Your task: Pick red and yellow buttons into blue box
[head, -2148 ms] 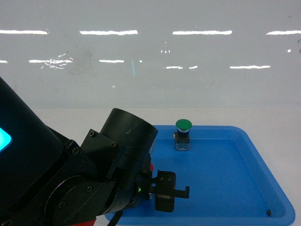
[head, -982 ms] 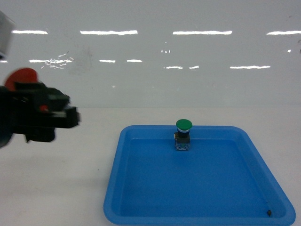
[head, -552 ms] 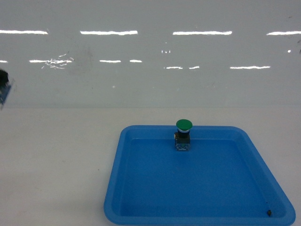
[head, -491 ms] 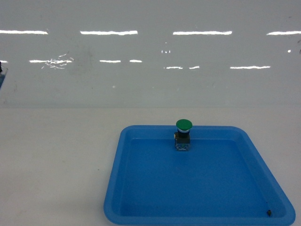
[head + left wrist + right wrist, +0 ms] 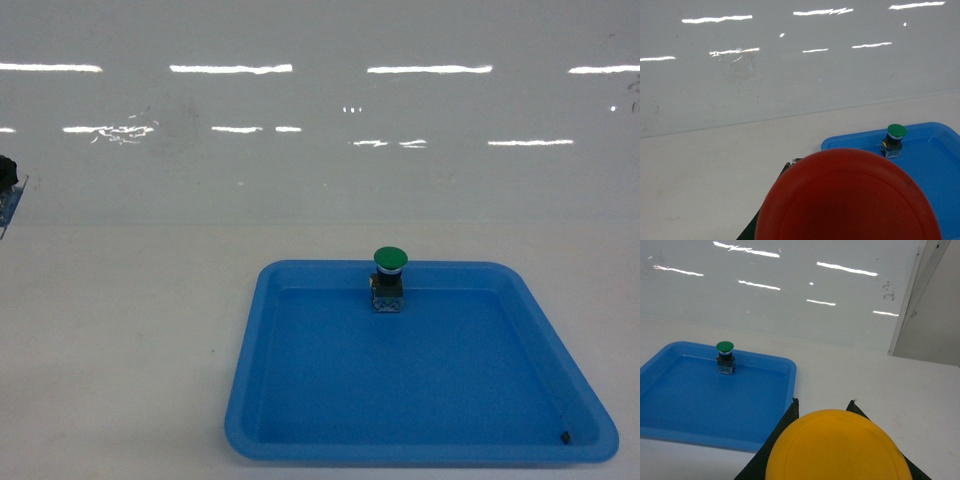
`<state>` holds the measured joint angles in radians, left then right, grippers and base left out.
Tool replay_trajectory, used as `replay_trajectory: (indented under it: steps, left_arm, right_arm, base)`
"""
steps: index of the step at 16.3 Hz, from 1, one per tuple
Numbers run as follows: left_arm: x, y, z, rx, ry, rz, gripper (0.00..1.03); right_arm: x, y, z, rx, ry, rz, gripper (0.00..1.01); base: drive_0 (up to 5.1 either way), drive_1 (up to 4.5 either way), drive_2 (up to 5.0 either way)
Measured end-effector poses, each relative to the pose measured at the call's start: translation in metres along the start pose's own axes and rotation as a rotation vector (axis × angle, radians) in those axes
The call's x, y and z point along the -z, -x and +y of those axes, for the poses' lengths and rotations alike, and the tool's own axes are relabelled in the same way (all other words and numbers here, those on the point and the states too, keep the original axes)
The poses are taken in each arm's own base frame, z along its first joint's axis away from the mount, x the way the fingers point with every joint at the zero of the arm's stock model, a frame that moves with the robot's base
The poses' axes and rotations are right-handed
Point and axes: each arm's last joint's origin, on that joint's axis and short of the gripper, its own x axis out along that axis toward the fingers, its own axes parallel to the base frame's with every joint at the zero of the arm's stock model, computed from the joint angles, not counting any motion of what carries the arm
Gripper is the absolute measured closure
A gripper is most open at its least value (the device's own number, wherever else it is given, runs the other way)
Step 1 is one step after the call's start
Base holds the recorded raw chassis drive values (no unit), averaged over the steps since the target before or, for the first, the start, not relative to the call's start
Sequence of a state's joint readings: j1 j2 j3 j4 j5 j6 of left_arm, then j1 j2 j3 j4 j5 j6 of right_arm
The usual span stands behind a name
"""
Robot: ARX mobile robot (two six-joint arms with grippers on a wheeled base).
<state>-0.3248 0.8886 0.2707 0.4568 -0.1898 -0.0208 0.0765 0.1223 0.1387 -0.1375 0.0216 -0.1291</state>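
A green button (image 5: 390,259) stands upright in the tray (image 5: 300,440), just inside its far edge. The tray lies on a white table (image 5: 120,350). A small dark speck (image 5: 566,437) sits in the tray's near right corner.

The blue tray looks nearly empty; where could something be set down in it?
Most of the blue tray floor is bare: everything in front of the green button, which stands by the far rim. A small dark speck sits in the near right corner. The white table left of the tray is bare too.
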Motion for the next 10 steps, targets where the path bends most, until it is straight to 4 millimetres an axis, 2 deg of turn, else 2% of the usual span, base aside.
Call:
replay_trajectory:
  steps: [1,10]
  left_arm:
    - [-0.0001,0.0001,0.0,0.0,0.0,-0.001,0.78]
    - [-0.0006,0.0005,0.0008,-0.006,0.001,-0.003,0.78]
  right_arm:
    - [0.0003,0.0,0.0,0.0,0.0,0.003,0.77]
    - [0.0006,-0.0001,0.0002,-0.004,0.0,0.005,0.77]
  base:
    - [0.0,0.0,0.0]
    - [2.7,-5.06,2.2]
